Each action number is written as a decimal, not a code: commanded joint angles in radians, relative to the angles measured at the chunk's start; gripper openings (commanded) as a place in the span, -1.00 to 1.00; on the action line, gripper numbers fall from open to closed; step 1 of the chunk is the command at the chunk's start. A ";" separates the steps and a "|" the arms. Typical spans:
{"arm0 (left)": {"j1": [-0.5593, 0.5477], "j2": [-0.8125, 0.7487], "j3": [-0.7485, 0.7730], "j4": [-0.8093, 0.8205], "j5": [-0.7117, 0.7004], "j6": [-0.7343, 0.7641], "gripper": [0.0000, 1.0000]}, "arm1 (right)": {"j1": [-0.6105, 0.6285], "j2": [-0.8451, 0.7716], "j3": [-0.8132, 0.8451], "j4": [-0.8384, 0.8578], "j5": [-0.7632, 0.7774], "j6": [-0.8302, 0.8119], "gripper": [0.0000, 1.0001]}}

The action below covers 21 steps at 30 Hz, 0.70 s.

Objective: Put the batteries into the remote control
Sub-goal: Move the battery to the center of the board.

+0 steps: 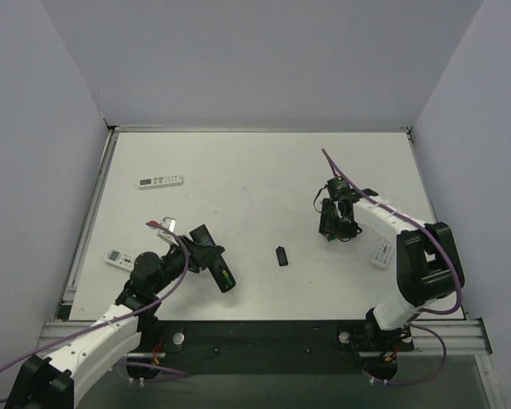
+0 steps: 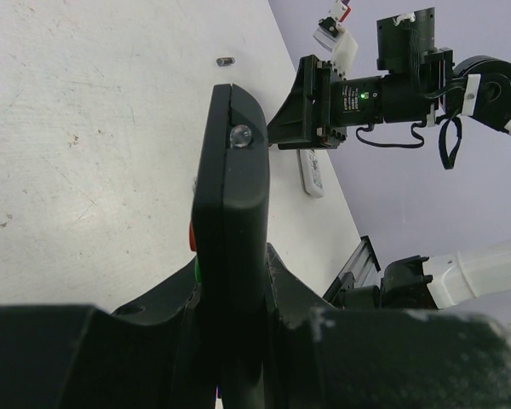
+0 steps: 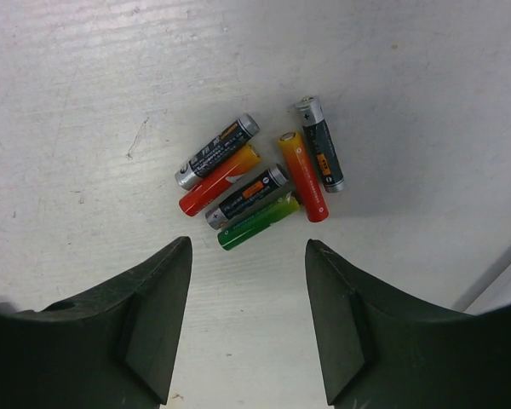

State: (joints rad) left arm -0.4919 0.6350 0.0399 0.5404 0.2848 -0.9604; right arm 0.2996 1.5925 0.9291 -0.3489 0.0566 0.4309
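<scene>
The black remote control (image 1: 215,262) is off the table, with my left gripper (image 1: 203,254) shut on it. In the left wrist view the remote control (image 2: 234,196) stands on its edge between the two fingers, which press on both of its sides at my left gripper (image 2: 230,294). A red and a green spot show on its left face. Several batteries (image 3: 257,183), red, green and dark, lie in a loose pile on the table. My right gripper (image 3: 249,256) hovers just short of them, open, with bare table between its fingers (image 3: 162,315). In the top view my right gripper (image 1: 335,228) hides the pile.
A small black piece (image 1: 282,256) lies on the table between the arms. A long white remote (image 1: 160,181) lies at the back left. A short white one (image 1: 117,258) is near the left arm, and another white remote (image 1: 381,253) lies beside the right arm.
</scene>
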 commanded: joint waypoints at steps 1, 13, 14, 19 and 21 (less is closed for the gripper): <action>0.000 -0.012 0.032 0.030 0.011 0.012 -1.00 | -0.007 -0.016 0.016 0.005 -0.006 -0.089 0.02; 0.000 0.011 0.029 0.047 0.021 0.008 -1.00 | 0.003 0.046 0.083 -0.007 -0.049 -0.328 0.05; 0.000 0.011 0.031 0.047 0.020 0.008 -1.00 | 0.001 0.052 0.088 -0.009 -0.049 -0.330 0.05; 0.000 0.012 0.029 0.047 0.019 0.006 -1.00 | 0.001 0.087 0.102 -0.016 -0.047 -0.325 0.07; 0.000 0.011 0.031 0.047 0.020 0.008 -1.00 | 0.001 0.087 0.100 -0.016 -0.047 -0.323 0.08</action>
State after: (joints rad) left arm -0.4919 0.6491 0.0399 0.5362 0.2932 -0.9604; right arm 0.3008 1.6699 0.9997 -0.3328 0.0105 0.1242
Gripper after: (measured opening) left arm 0.281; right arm 0.535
